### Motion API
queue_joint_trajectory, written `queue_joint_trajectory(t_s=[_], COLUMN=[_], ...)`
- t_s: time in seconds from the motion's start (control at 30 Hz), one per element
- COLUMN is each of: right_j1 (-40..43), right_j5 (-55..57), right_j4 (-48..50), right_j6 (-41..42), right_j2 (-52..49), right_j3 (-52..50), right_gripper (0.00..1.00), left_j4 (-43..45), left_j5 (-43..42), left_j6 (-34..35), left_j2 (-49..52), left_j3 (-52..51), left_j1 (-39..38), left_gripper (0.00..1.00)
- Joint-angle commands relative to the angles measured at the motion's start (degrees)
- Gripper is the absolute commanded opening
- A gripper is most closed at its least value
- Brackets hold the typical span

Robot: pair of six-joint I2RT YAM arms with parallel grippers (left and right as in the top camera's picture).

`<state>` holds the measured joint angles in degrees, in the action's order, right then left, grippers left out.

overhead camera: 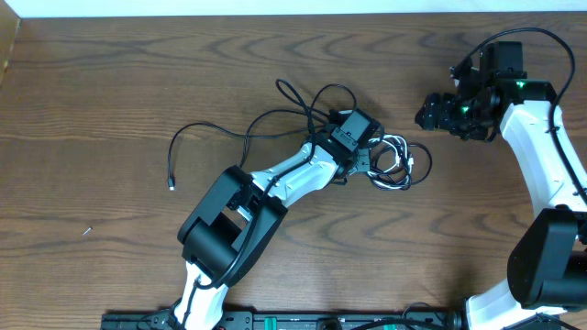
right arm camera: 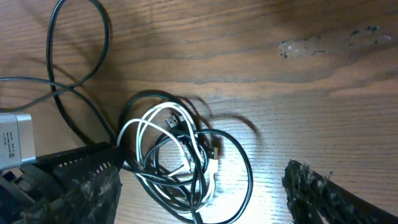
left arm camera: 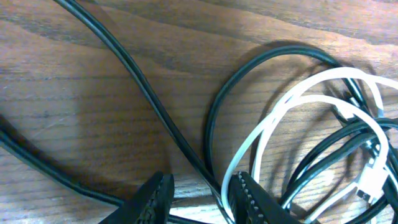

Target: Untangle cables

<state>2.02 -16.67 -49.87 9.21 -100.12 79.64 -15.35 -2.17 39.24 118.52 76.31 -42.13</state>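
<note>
Left tool (left arm camera: 200,190): down at the bench (overhead camera: 92,82), jaws partly apart, black cable and a loop of white cable lying between the fingers (left arm camera: 258,199), not pinched. Just beside it: rest of the white cable (left arm camera: 273,118), coiled with black loops into one small bundle (overhead camera: 400,163). Farther out: rest of the black cable trailing in loose loops across the bench, small plug end (overhead camera: 171,186) well apart from the bundle. Right tool (overhead camera: 427,114): held above the bench near the bundle, jaws wide apart, gripping nothing.
</note>
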Motion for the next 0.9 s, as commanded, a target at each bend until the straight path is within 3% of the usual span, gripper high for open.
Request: queue_joint_trajectory(t_s=[0.0, 0.13, 0.5, 0.87], right_j1=[0.1, 0.1, 0.1, 0.1], right_j5=[0.3, 0.3, 0.3, 0.3], right_j4=[0.2, 0.6, 0.8, 0.8], right_j6=[0.5, 0.3, 0.3, 0.3], right_j2=[-0.3, -0.3, -0.3, -0.3], right_j3=[-0.5, -0.5, -0.5, -0.5], right_gripper=[0.81, 0.81, 0.82, 0.82], left_j4=[-1.4, -1.5, 3.8, 8.2], left_j5=[1.1, 1.0, -0.7, 0.5], left_j6=[0.6, 0.2, -12.5, -15.3], left_j2=[-1.7, -3.8, -3.3, 0.1], left_j3=[-0.2, -0.2, -0.2, -0.2], left_j1=[-0.1, -0.2, -3.9, -4.3], left_gripper=[0.35, 0.35, 0.37, 0.41])
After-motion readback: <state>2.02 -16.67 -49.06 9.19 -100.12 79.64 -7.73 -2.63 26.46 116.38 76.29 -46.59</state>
